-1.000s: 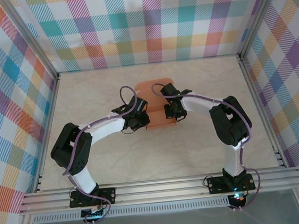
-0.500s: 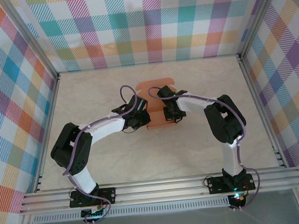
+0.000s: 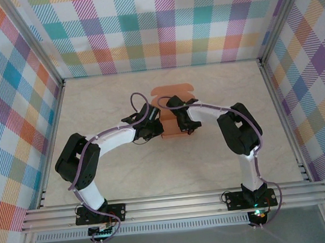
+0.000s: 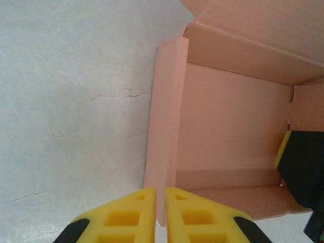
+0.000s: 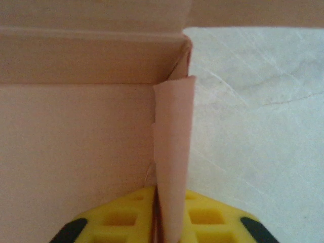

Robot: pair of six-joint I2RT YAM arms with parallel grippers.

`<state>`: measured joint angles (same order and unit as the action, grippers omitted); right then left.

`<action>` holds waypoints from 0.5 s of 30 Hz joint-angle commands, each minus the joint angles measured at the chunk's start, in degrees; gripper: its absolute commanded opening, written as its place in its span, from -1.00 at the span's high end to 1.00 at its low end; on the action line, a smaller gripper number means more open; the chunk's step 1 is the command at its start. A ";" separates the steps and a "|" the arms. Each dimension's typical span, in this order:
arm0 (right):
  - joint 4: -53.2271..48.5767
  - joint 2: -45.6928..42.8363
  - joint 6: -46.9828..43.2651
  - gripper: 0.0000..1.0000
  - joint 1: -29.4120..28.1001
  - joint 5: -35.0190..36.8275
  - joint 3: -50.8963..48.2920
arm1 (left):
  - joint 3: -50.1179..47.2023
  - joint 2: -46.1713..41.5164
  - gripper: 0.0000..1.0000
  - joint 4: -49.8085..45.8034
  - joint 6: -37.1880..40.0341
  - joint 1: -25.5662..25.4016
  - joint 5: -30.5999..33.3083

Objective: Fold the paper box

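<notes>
The left claw (image 4: 160, 205) pinches the left wall of the paper box (image 4: 230, 116), which lies on the counter (image 4: 71, 101) just to its right, long axis running ahead of both claws. The right claw (image 5: 169, 210) pinches the opposite wall, box to its left; neither arm is nearer.

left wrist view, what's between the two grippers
The bare floor of the paper box, per the left wrist view; the left gripper pinches one side wall, the right gripper the opposite.
</notes>
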<state>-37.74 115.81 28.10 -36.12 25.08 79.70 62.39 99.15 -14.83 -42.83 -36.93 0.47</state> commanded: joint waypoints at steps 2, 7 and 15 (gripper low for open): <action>2.90 -3.99 -0.42 0.31 0.61 -4.49 -1.02 | -0.69 -0.19 0.75 -0.18 0.89 0.36 -0.34; 3.78 -5.68 -1.01 0.08 0.67 -4.09 0.43 | -0.86 -0.67 0.76 -0.01 1.19 0.36 -0.29; 1.49 -2.50 -1.52 0.08 1.56 -2.29 4.11 | -1.05 -0.80 0.77 0.14 1.80 0.34 -0.30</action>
<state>-34.96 111.94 27.35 -35.18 21.96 81.45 62.37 99.15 -14.81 -42.19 -36.93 0.45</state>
